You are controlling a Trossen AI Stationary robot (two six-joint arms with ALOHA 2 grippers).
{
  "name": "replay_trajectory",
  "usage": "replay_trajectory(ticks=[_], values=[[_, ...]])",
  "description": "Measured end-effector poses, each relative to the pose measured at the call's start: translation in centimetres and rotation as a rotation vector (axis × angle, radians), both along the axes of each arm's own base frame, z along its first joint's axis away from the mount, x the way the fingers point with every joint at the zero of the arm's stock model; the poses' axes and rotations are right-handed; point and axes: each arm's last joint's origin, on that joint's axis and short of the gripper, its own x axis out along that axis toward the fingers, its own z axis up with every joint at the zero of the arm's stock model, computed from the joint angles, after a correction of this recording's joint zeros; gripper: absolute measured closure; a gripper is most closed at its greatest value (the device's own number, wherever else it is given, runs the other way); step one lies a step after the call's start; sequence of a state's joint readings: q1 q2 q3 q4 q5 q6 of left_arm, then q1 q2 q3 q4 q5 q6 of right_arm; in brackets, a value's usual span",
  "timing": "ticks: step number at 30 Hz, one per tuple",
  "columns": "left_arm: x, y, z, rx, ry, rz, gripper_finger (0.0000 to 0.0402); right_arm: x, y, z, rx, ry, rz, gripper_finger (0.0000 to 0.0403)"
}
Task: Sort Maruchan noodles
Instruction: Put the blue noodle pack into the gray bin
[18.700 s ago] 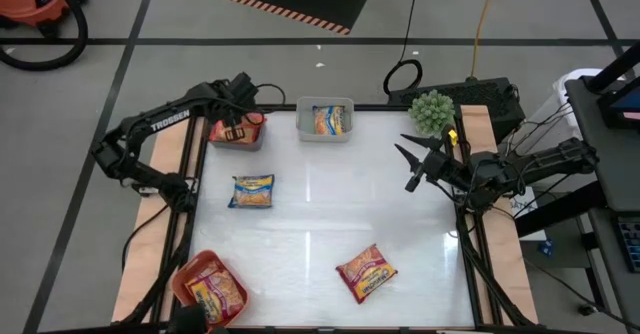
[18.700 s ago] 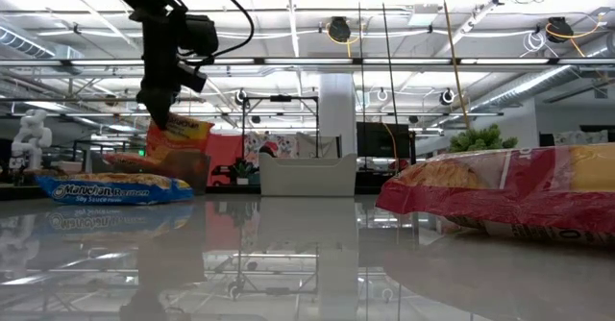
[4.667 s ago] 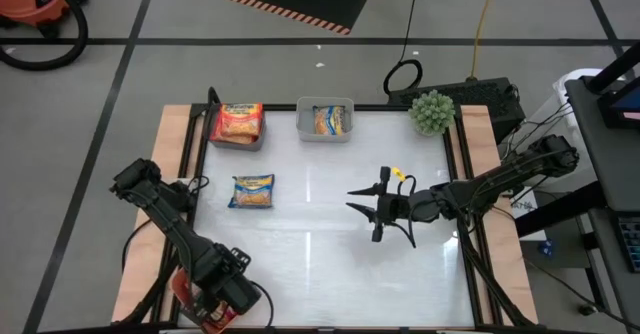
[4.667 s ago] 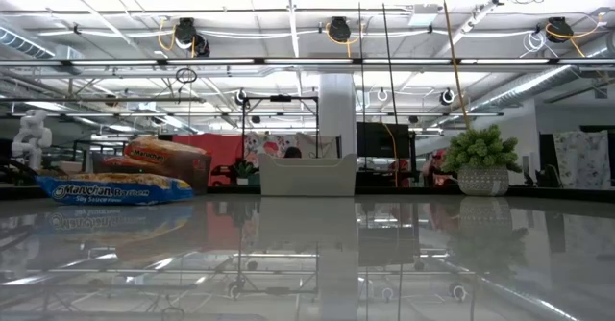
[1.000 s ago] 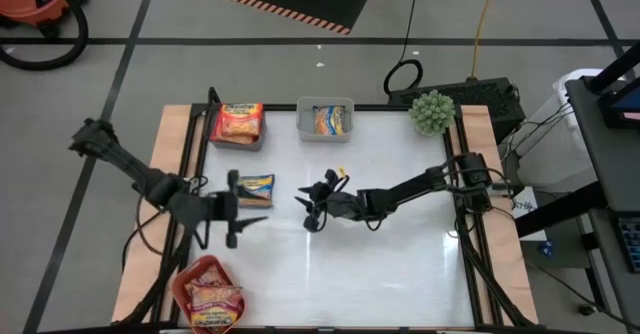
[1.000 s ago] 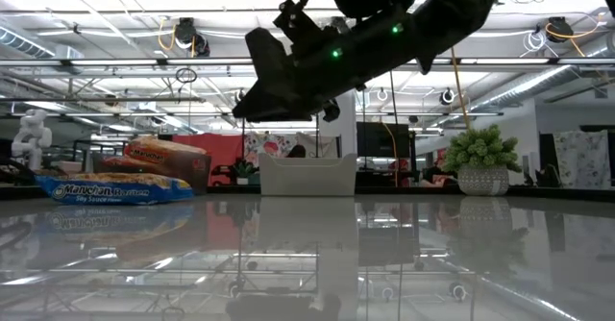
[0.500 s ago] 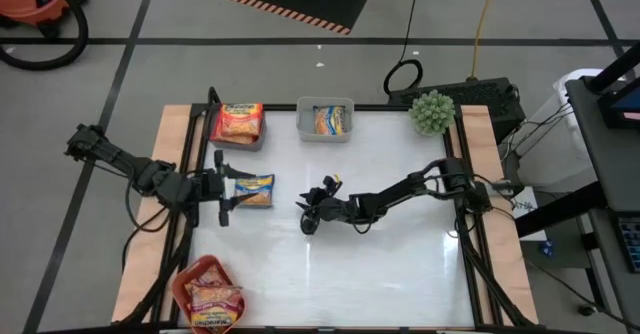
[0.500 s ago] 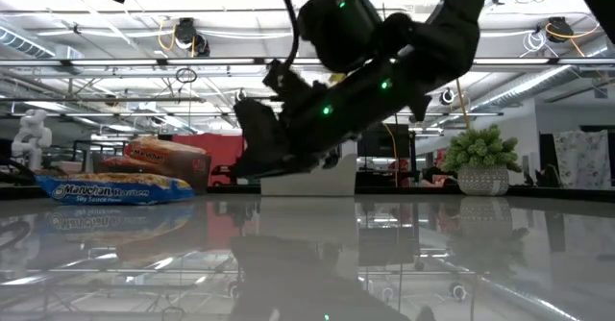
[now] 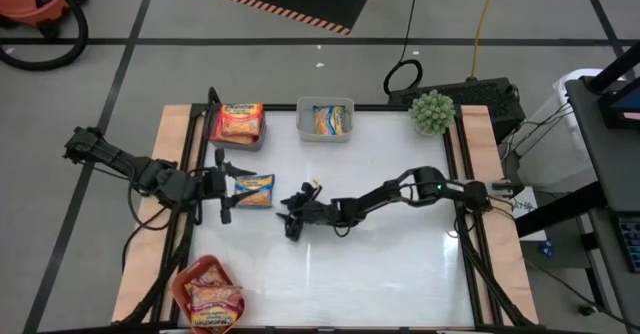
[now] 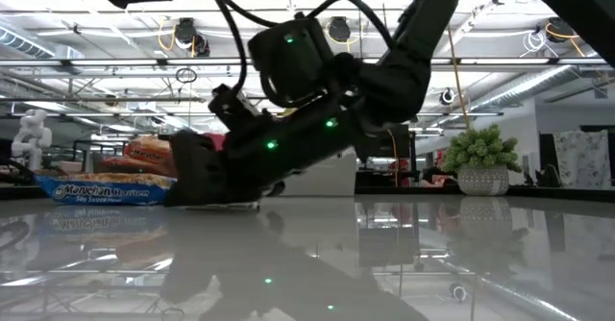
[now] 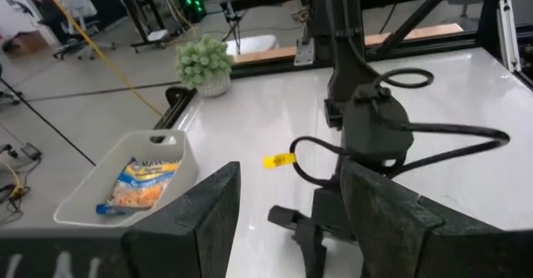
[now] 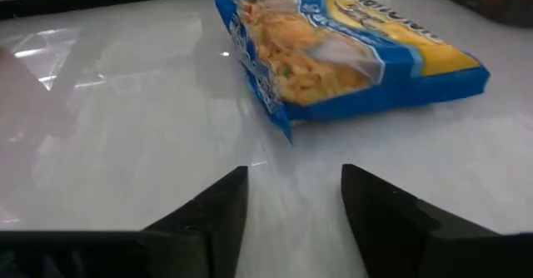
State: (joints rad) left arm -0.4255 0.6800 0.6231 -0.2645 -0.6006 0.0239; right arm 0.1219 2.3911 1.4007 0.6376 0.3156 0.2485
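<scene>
Table (image 9: 400, 264): white glossy top, wood edge strips on both sides, dark frame.
Blue pkt (image 9: 254, 190): blue/yellow Maruchan pack, flat on table, left-centre, betw the two grippers. Also seen at (image 10: 101, 190) and (image 12: 350, 49). Nothing touching it.
R gripper (image 9: 289, 217): arm stretched across table from the right edge, low over the surface, fingers apart, nothing betw them. Tips just beside the blue pkt's right side, not on it. Wrist view shows both fingers (image 12: 208, 215) spread w/ bare table betw, pkt lying ahead.
L gripper (image 9: 222, 187): at table's left edge, just left of blue pkt. Fingers parted, holding nothing; gap clear in wrist view (image 11: 287, 220), w/ the right arm beyond it.
Grey bin (image 9: 238, 139): far-left corner, orange-red pkt (image 9: 237, 122) on top of it, sticking up above rim.
Clear bin (image 9: 325, 119): far edge, centre; one blue/yellow pkt (image 9: 327, 120) inside. Same bin at (image 11: 125, 191).
Red bin (image 9: 185, 286): near-left corner, partly over the table's edge, orange-red/yellow pkt (image 9: 213, 300) in it.
Plant (image 9: 432, 111): small green potted thing, far-right corner, well apart from the packs.
Low view: right arm's dark body fills mid-frame, gripper end (image 10: 192, 182) down near the table next to the blue pkt; can't tell contact from here.
Yellow tag (image 11: 277, 160): on cable of right arm.
</scene>
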Motion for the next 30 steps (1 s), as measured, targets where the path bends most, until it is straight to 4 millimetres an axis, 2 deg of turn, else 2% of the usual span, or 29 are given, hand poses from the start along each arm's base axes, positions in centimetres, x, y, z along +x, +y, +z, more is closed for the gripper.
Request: replay_trajectory(ticks=[4,9,16,22,30], values=[[-0.1,0.0,-0.3,-0.016,0.029,0.007,0.0188,0.4,0.0,-0.1,-0.001,-0.027,0.003,0.0197],[-0.1,0.0,-0.4,-0.032,0.029,0.012,0.0188,0.6,-0.2,0.1,-0.009,-0.064,0.056,0.0191],[0.0,0.0,-0.1,-0.050,0.003,0.014,0.0188,0.6,-1.1,0.1,-0.020,-0.063,0.036,0.0203],[0.0,0.0,-0.1,-0.076,-0.004,0.024,0.0188,1.0,-2.3,-1.0,0.044,-0.160,0.019,0.0212],[0.1,0.0,-0.2,-0.125,-0.006,0.040,0.0188,1.0,-1.9,-2.0,-0.004,-0.164,0.094,0.0231]])
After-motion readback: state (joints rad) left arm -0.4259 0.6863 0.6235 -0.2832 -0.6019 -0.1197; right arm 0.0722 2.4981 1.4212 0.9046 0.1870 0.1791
